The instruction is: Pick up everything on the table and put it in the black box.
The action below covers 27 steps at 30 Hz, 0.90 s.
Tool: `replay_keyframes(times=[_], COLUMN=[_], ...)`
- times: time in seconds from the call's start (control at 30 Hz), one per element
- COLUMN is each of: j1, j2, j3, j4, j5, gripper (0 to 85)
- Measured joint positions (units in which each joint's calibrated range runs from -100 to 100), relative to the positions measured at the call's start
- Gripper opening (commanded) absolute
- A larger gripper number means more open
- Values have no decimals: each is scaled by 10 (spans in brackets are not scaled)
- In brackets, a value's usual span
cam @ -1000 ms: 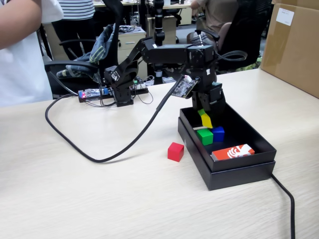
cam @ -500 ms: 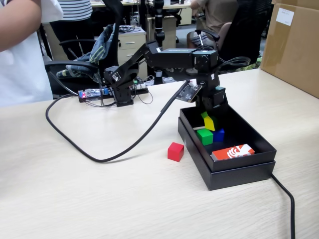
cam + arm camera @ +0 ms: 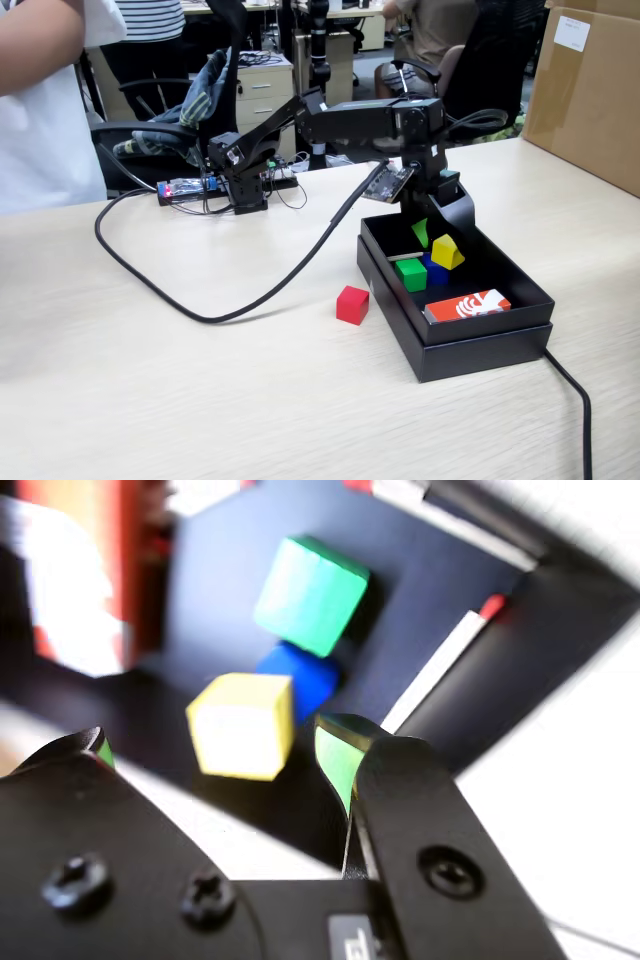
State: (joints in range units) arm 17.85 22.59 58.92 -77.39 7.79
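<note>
Outside black box (image 3: 470, 345), red cube (image 3: 352, 305), fixed view only

Behind the pale wooden desk stands an office: black swivel chairs (image 3: 165, 110), a grey drawer cabinet (image 3: 265, 95) and more desks further back. A big brown carton (image 3: 590, 95) sits at the right. People (image 3: 45, 100) sit or stand around. Light is bright and even.

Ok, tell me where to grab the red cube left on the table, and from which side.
Come straight down from above on the red cube and close on two opposite vertical faces. It sits flat on the table, clear of the black box wall, so a jaw probably fits on that side. The gripper, open over the box, must first swing across.
</note>
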Motion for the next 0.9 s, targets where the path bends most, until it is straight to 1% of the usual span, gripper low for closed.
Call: replay_keyframes(times=[0.17,0.23,0.3,0.4,0.6,0.9], j1=[-35,-57,-96,-126,-132,-128], j2=[-239,-291,-322,-307,-192,1], j3=[-111,-172,-275,-327,-323,-151], j4=[-2,-2,-2,-4,4,12], j5=[-7,-18,-39,-50,-52,-51], gripper=[430,468,472,488,485,471])
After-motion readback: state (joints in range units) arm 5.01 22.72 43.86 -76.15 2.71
